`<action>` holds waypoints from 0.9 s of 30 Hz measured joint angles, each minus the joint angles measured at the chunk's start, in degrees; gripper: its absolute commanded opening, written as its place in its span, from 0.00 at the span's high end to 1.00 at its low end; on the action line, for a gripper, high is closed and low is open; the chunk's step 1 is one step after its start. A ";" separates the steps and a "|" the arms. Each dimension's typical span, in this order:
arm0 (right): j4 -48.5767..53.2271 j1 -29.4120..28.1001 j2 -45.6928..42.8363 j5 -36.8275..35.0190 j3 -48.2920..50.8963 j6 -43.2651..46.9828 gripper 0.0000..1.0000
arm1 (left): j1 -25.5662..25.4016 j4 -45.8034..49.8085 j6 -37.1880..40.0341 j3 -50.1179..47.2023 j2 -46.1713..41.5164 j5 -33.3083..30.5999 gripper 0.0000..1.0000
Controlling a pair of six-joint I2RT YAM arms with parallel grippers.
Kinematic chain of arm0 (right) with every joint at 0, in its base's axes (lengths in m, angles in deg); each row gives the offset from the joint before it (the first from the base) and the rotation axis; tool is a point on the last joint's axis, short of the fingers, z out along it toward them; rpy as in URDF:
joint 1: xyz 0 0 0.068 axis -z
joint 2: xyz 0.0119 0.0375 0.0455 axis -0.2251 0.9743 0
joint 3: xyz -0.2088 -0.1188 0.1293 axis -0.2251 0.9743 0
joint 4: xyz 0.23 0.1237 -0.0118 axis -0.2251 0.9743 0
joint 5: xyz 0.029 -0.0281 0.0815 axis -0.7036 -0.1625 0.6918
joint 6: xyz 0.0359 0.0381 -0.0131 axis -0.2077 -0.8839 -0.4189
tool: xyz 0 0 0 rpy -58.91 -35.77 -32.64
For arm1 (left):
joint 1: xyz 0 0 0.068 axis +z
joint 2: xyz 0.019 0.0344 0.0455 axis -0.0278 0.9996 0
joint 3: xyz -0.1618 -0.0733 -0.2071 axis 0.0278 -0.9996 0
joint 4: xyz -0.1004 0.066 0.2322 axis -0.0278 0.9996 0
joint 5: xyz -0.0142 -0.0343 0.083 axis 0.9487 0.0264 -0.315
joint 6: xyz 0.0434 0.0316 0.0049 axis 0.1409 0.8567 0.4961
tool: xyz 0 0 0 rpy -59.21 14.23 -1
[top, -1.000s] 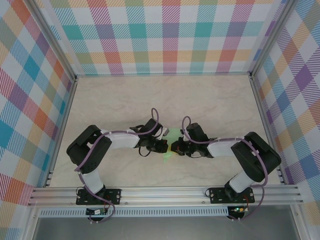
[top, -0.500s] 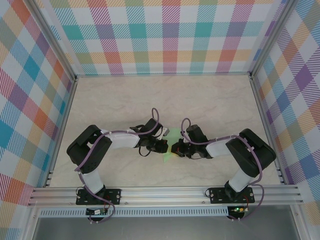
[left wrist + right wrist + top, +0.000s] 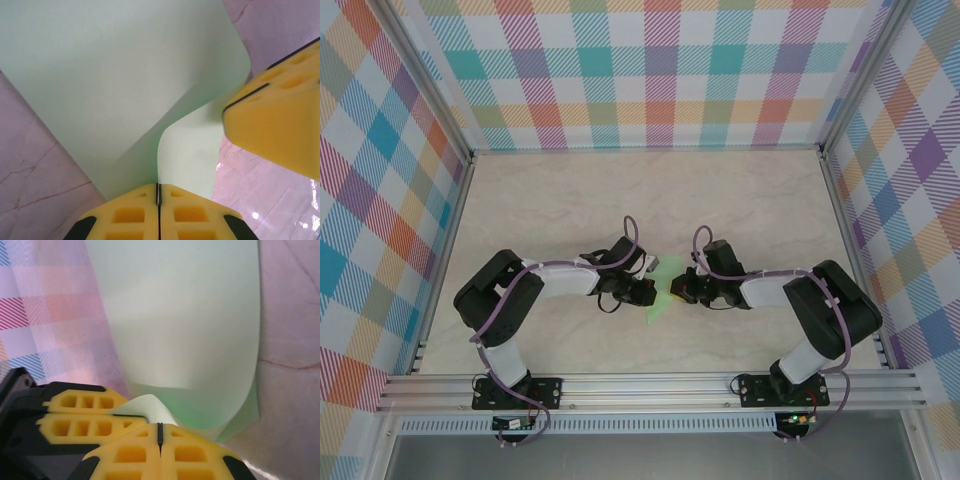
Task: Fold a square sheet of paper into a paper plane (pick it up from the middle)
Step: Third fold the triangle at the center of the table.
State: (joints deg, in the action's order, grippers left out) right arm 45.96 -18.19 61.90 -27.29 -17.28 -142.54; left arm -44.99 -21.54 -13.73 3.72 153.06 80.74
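The pale mint-green sheet of paper (image 3: 664, 292) is held between the two grippers at the table's middle, just above the surface. It is a bent, layered sheet rather than a narrow dart. My left gripper (image 3: 646, 291) is shut on its near edge (image 3: 158, 186), where the paper (image 3: 120, 75) curls upward and away. My right gripper (image 3: 681, 290) is shut on the opposite side (image 3: 160, 427), on top of the paper (image 3: 185, 315). The left gripper's fingers (image 3: 85, 416) lie close beside the right's. A right finger pad (image 3: 280, 120) shows in the left wrist view.
Marbled beige tabletop (image 3: 650, 200) with checked walls (image 3: 650, 70) on three sides. An aluminium rail (image 3: 650, 385) runs along the near edge, where both arm bases stand. Purple cables loop over both wrists.
My right gripper has drawn back a little to the right and away. More of the green paper now shows between the grippers. The left arm has stayed put.
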 measured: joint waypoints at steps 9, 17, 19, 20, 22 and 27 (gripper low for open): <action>0.68 0.37 2.21 0.28 -0.37 1.31 1.00 | 0.00 -0.07 0.07 0.02 0.11 0.04 0.94; 7.26 1.53 -2.95 0.13 -4.24 2.51 1.00 | 0.00 -0.04 0.20 0.02 0.11 0.02 0.94; 7.48 2.19 -2.95 0.09 -5.11 2.69 1.00 | 0.00 -0.04 0.20 0.02 0.11 0.04 0.94; 7.65 2.38 -2.93 0.07 -5.29 2.80 1.00 | 0.00 -0.04 0.20 0.02 0.11 0.04 0.94; 7.87 2.78 -2.64 0.02 -5.31 2.82 1.00 | 0.00 -0.04 0.20 0.02 0.11 0.04 0.94; 7.76 3.10 0.81 -0.13 -5.16 2.82 1.00 | 0.00 -0.04 0.20 0.02 0.13 0.04 0.94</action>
State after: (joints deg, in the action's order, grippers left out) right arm 53.72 -15.09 62.71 -27.42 -22.44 -139.72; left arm -44.99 -21.58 -13.53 3.74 153.19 80.79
